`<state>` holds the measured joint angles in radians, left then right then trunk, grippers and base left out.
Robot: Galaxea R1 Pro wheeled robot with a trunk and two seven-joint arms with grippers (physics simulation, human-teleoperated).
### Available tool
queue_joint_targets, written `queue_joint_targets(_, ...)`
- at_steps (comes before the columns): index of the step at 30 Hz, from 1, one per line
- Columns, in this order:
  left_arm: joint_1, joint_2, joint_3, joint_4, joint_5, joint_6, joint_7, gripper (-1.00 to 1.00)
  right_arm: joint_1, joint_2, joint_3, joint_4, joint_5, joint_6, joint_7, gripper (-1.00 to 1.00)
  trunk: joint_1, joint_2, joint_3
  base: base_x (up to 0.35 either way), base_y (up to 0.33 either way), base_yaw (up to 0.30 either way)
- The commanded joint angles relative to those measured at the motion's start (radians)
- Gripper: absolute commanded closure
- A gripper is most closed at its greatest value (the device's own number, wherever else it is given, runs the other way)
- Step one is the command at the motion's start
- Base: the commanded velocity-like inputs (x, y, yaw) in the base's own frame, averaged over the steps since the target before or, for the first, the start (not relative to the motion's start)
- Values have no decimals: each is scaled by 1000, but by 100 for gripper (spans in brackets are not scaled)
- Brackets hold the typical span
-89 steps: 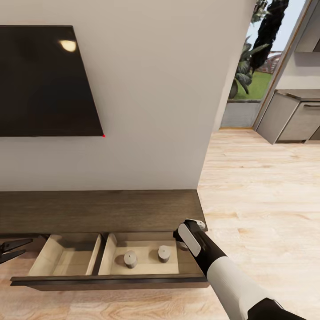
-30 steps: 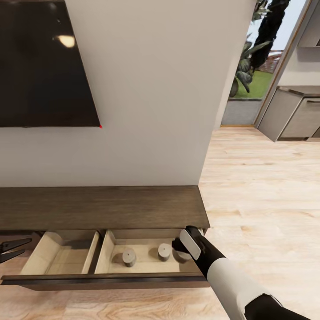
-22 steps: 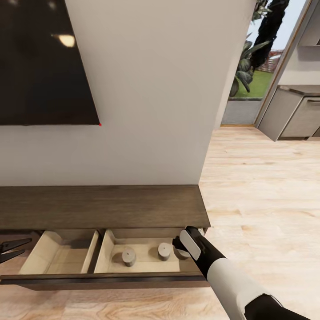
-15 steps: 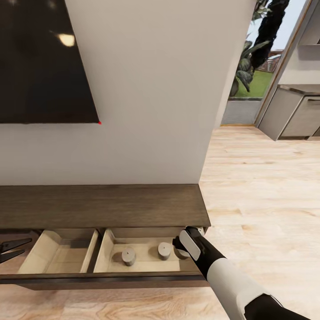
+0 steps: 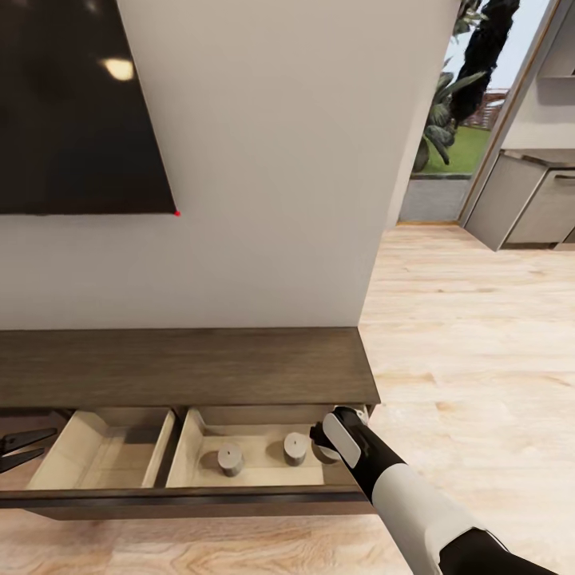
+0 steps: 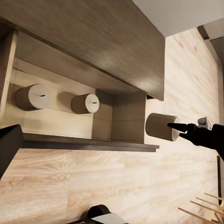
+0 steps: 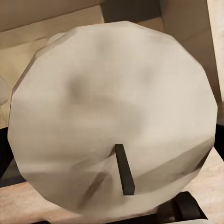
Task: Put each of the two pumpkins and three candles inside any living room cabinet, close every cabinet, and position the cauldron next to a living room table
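Your right gripper [image 5: 323,442] is clamped on a stubby grey-beige cylindrical candle with a short dark wick [image 7: 114,116], holding it at the right end of the open pale beige drawer [image 5: 259,473] in the long, low, dark brown wooden cabinet [image 5: 184,363]. This candle [image 6: 161,126] is held just inside the drawer's end wall, above the right end of the compartment. Two matching candles stand upright in that same compartment, one near the drawer's middle [image 5: 230,459] and one closer to your gripper [image 5: 295,448]. Your left gripper [image 5: 20,450] hangs off the drawer's left end, its dark fingers apart and holding nothing. To finish well, I judge you should carry the candle inward from the end wall, lower it upright onto bare drawer floor clear of the nearest candle, then let go. Compared with three seconds ago, the drawer appears about as far out from the cabinet, and the head camera has shifted so the black wall television [image 5: 76,104] reads higher.
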<state>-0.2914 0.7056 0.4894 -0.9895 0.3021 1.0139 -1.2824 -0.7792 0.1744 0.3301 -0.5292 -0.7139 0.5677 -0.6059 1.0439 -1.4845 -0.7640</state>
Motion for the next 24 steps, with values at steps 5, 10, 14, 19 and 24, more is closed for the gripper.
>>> queue_joint_targets(5,0,0,0,0,0,0,0,-100,0,0,1,0,-1,-3,1,100,19,-35,-16,0,0,0)
queue_joint_targets(10,0,0,0,0,0,0,0,-100,0,0,1,0,-1,-3,2,100,38,-70,-31,0,0,0)
queue_joint_targets(14,0,0,0,0,0,0,0,-100,0,0,1,0,-1,-3,2,100,54,-98,-44,0,0,0)
queue_joint_targets(19,0,0,0,0,0,0,-1,-100,0,0,1,0,0,-3,3,100,73,-133,-60,0,0,0)
queue_joint_targets(24,0,0,0,0,0,0,-2,-100,0,0,1,0,-1,-3,3,100,92,-168,-75,0,0,0)
